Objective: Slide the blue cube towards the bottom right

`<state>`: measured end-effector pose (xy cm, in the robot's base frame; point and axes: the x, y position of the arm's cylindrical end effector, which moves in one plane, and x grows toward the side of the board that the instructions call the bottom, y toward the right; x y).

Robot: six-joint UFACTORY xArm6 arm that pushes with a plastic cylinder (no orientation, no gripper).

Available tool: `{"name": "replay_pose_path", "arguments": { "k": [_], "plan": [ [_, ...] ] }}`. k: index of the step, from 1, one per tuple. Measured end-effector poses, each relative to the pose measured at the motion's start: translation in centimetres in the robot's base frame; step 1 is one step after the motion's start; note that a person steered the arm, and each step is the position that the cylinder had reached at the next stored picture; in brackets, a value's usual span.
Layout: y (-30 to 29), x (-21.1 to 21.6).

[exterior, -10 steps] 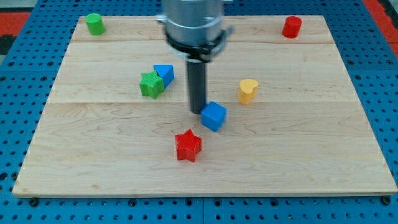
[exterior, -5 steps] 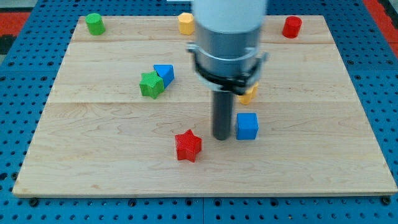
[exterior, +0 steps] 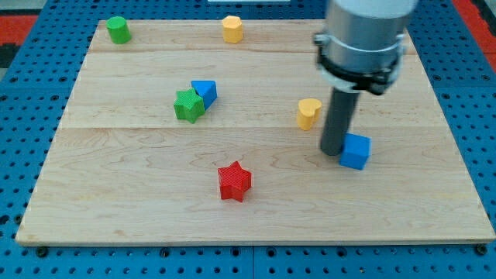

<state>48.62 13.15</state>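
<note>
The blue cube (exterior: 356, 151) sits on the wooden board (exterior: 139, 186), right of centre. My tip (exterior: 332, 152) is down on the board right against the cube's left side. The dark rod rises from there to the grey arm body at the view's top right.
A yellow block (exterior: 308, 113) lies just up-left of the tip. A red star (exterior: 235, 182) is lower centre. A green block (exterior: 188, 105) touches a second blue block (exterior: 204, 92) at centre left. A green cylinder (exterior: 118, 29) and a yellow block (exterior: 232, 29) sit along the top edge.
My tip and the blue cube have moved together to the view's right and slightly down from the board's centre. The arm now hides the red cylinder at the top right.
</note>
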Motion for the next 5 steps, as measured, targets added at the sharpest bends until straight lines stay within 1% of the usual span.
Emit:
{"name": "replay_pose_path", "arguments": {
  "k": [1,2,3,4,5],
  "plan": [
    [1.1,-0.4],
    [0.9,-2.9],
    [3.0,-2.3],
    [4.5,0.8],
    [4.9,0.8]
  ]
}}
